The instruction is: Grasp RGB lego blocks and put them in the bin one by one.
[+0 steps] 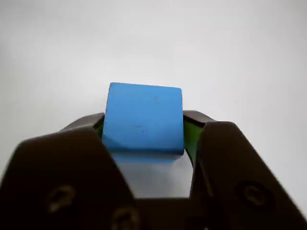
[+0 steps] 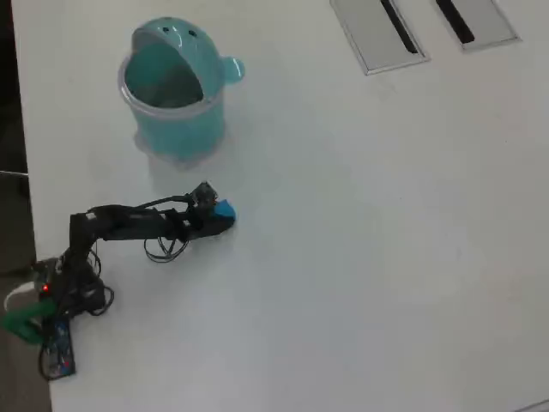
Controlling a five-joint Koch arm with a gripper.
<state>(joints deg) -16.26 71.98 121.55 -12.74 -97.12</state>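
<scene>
Blue block (image 1: 143, 119) sits pinched between the two dark fingers of the hand (image 1: 143, 132), seen close up in the wrist view: one finger (image 1: 72, 143) presses its left side and the other (image 1: 220, 143) its right, with a sliver of green padding showing along each inner face. The block's broad face is turned toward the camera and its lower edge hangs over pale, bare bench (image 1: 240, 48).

From the overhead view, the same blue block (image 2: 225, 210) shows as a small bright spot at the tip of the black arm (image 2: 137, 221), which stretches to the right across the white bench (image 2: 386, 257) from its base (image 2: 60, 283) near the left edge. Loose wires loop under the arm's middle.

Teal bin (image 2: 176, 90) stands upright above the arm in that view, near the block but apart from it, its mouth open upward and its hood with two dots at the far rim; a small knob juts from its right side. Two flat grey panels (image 2: 377, 34) lie at the top right, well away.

I can't spot a red or green block in either view.
</scene>
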